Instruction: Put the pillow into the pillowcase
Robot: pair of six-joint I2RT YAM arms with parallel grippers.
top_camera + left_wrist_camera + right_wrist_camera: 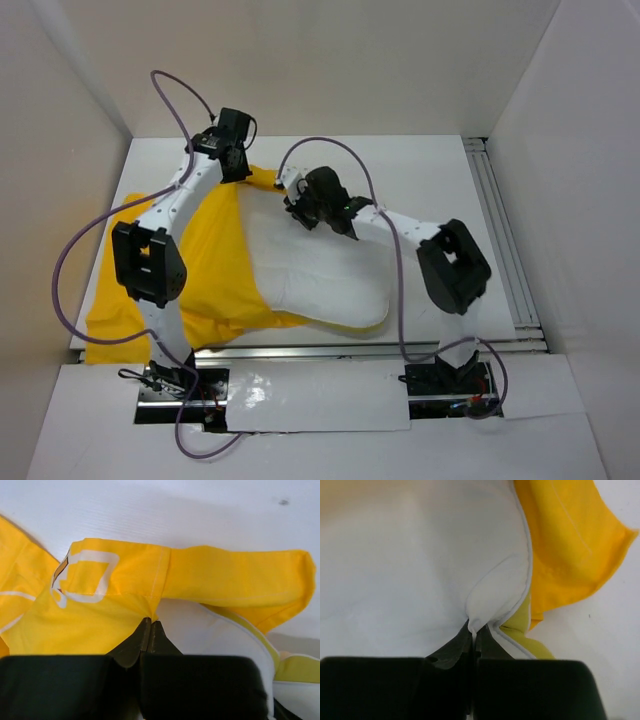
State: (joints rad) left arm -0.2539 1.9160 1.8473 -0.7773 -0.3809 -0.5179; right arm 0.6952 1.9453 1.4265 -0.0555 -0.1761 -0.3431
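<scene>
Two claws, both shut tight. Left claw (150,621): pinched on the yellow hem of the pillowcase (215,265), right at its mouth, toward the far side of the table (420,170). Right claw (475,629): pinched on a far corner of the pillow (320,270), on the white cloth just beside the seam.

Pillow lying flat in the middle of the table. Left end up against the mouth of the pillowcase, maybe a little way inside; hard to tell which. Most of the white out in the open on the right. Pillowcase spread flat on the left. Lots left to do, by the look of it.

Now for a good way to do this step. Lift the hem up and a bit away from the pillow, to make a big wide mouth. Slide the white corner in under that lifted hem, slow and low. Pull the pillowcase toward the right at the same time, like pulling on a sock. Go gently, for fear of losing such a thin pinch of cloth. Watch the near side too: no claw there, so likely to bunch up and get stuck. Stop at the first sign of tight cloth and take a new grip further along. Try not to drag the whole lot off the near edge.
</scene>
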